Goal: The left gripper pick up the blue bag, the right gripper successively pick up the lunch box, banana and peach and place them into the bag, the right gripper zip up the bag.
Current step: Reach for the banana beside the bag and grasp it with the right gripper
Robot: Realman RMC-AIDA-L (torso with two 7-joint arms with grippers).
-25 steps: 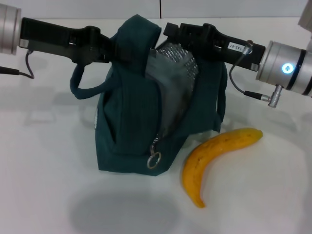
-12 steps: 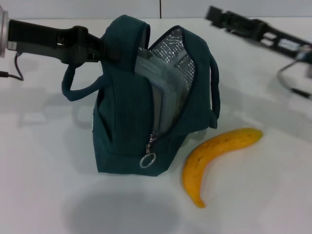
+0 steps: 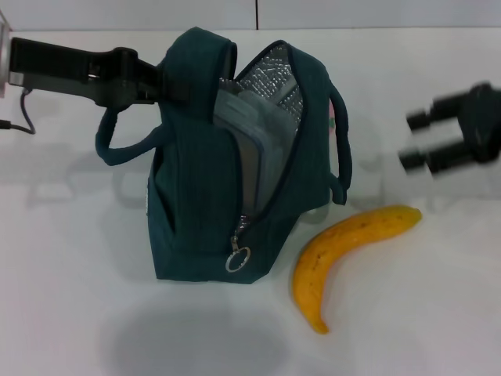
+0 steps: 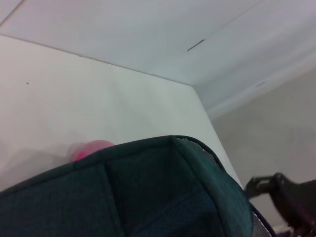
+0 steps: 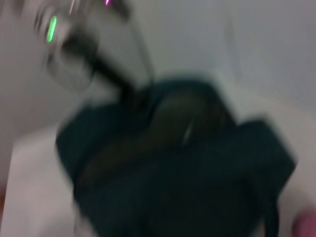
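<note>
Your left claw (image 3: 160, 78) clamps the blue bag (image 3: 227, 164), lunch box (image 3: 250, 149) inside. Your right claw (image 3: 415, 139), fingers apart and empty, must next descend onto the banana (image 3: 344, 254) below it on the desk (image 3: 438, 313).

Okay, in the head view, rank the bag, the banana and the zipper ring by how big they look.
1. blue bag, by far the largest.
2. banana, roughly as long as the bag is wide, but much slimmer.
3. zipper ring, tiny.
All three sit at a similar distance from the camera, so the order looks safe.
</note>
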